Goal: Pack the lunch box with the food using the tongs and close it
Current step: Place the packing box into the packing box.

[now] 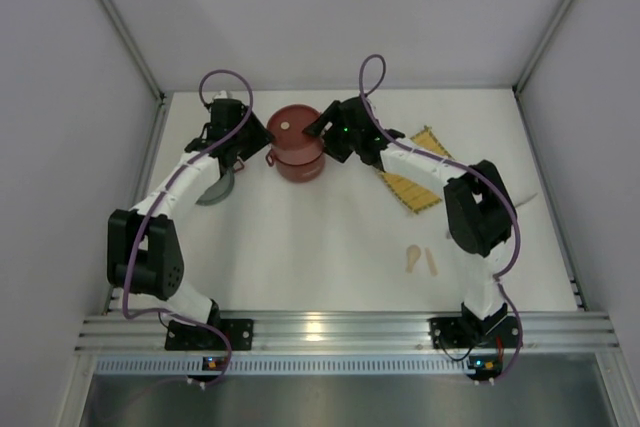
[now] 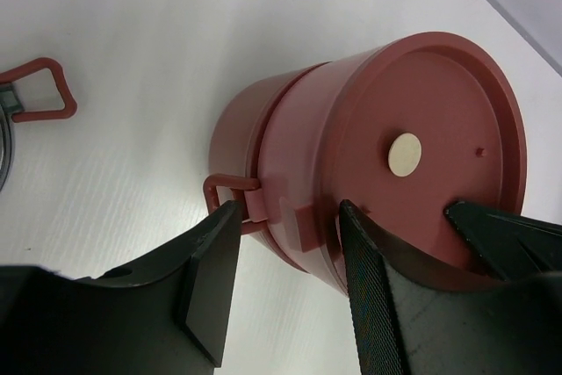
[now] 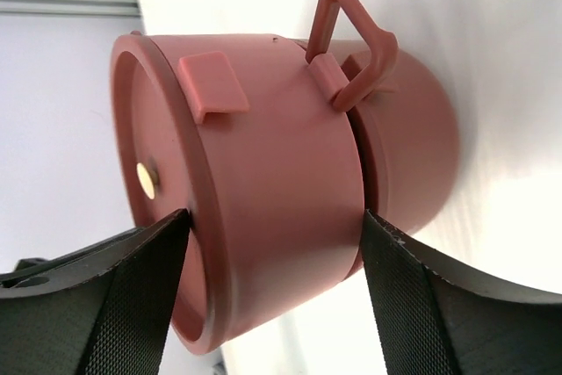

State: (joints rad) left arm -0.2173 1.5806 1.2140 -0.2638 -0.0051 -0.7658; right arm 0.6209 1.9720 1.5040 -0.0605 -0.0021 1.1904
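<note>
Basically late stage: lunch box (image 1: 297, 147) stands upright at the far-middle of the surface (image 1: 320, 237), btw the two arms, both tiers stacked and the flat lid (image 2: 439, 103) seated on top w/ its cream dot (image 2: 405, 154) showing. No food visible in any of the three views, so my read is it's packed inside (can't confirm, box is shut). As for tongs, not clearly seen. A grey curved piece (image 1: 217, 190) lies on the surface just beside the left forearm but it's a round lid or dish with a red handle, not them. Left wrist view also catches the red handle of that round piece at its left edge, apart from the box.

Grip state: left fingers (image 2: 211, 278) are apart, w/ the box's side handle (image 2: 230, 189) and a clip tab in the gap; nothing looks pinched. The right fingers (image 3: 421, 296) are spread wide around the upper tier, one over the lid rim, other at the seam btw tiers. Touching or just off, cannot tell, so can't say if it's gripped.

Done, as I judge: packing, stacking, lid on. Left to do: maybe pressing or locking the lid/clips, then backing both arms off. Yellow mat (image 1: 420, 179) sits right of the box, partly under the right arm. Two beige sticks (image 1: 421, 260) lie nearer the front, well apart from the box.
</note>
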